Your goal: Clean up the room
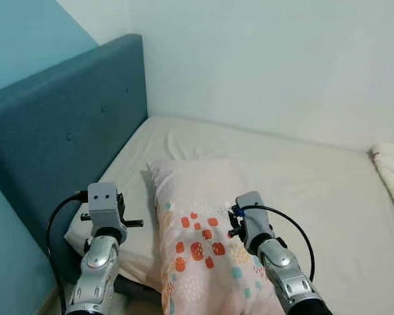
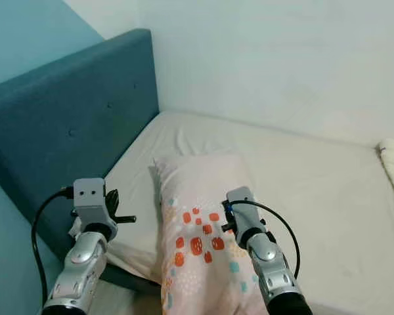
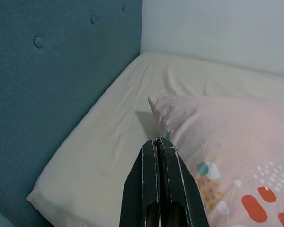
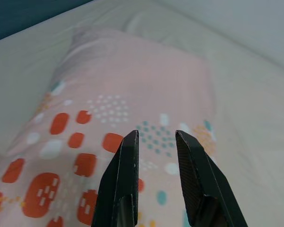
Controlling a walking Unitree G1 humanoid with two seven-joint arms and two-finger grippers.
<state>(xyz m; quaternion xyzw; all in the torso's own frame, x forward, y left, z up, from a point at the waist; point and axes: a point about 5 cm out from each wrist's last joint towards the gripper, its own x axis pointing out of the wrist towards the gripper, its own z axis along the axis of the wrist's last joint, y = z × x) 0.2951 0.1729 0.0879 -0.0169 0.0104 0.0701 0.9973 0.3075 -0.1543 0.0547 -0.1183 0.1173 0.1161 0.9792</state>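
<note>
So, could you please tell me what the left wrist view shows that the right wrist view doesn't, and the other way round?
The left wrist view has the teal tufted headboard, the corner where it meets the white wall, and the left gripper with its fingers pressed together beside the pillow's edge. The right wrist view has the right gripper with its fingers apart, above the pillow's middle. Both show the pink pillow with orange and teal patches lying on the cream bedsheet.
</note>
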